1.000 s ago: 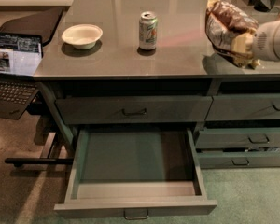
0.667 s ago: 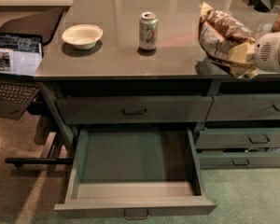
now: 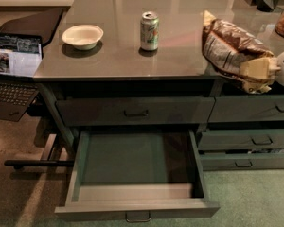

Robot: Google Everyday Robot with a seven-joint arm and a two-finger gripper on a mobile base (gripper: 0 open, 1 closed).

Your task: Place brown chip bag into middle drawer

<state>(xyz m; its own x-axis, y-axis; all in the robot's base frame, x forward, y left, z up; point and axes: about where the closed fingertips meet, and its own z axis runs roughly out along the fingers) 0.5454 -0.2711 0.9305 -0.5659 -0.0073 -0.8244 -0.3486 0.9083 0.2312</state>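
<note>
Gripper (image 3: 258, 70) at right edge pinching brown chip bag (image 3: 229, 44), lettering illegible, middle drawer (image 3: 137, 206) open, soda can (image 3: 149, 30) on counter

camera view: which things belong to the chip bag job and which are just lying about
Job:
brown chip bag, held over the counter's front edge
claw, at the far right, clamped on the bag
middle drawer, pulled open

Lying about:
soda can and white bowl, on the counter
laptop, at left
</note>
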